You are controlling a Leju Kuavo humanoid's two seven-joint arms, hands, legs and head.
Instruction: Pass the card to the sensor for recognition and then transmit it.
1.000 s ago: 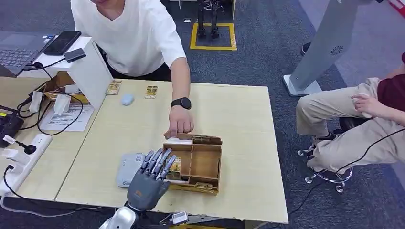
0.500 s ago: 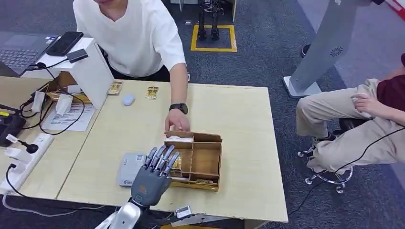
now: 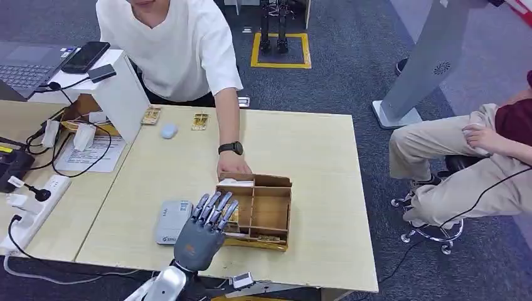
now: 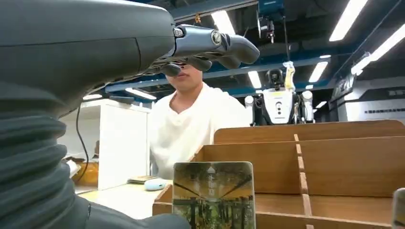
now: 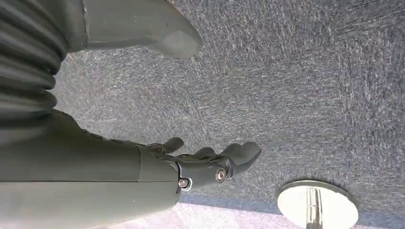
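Observation:
A picture card (image 3: 231, 216) stands upright in the near-left compartment of the wooden box (image 3: 271, 182). My left hand (image 3: 202, 230) hovers at the box's near-left corner, holding nothing, with its fingers stretched over the card. In the left wrist view the card (image 4: 213, 193) stands against the box wall (image 4: 344, 157), below my fingers (image 4: 210, 45). The grey card sensor (image 3: 169, 221) lies flat just left of the box. My right hand (image 5: 157, 162) hangs over the carpet, its fingers apart and holding nothing.
A person in white leans over the table, one hand (image 3: 233, 166) on the box's far-left corner. Two gold cards (image 3: 199, 120) and a mouse (image 3: 167, 130) lie at the far edge. A power strip (image 3: 28, 213) and cables sit left; a seated person (image 3: 464, 163) is right.
My left hand has edged slightly forward toward the box and card. The person's wrist has come closer to the box, with the hand staying at its far corner.

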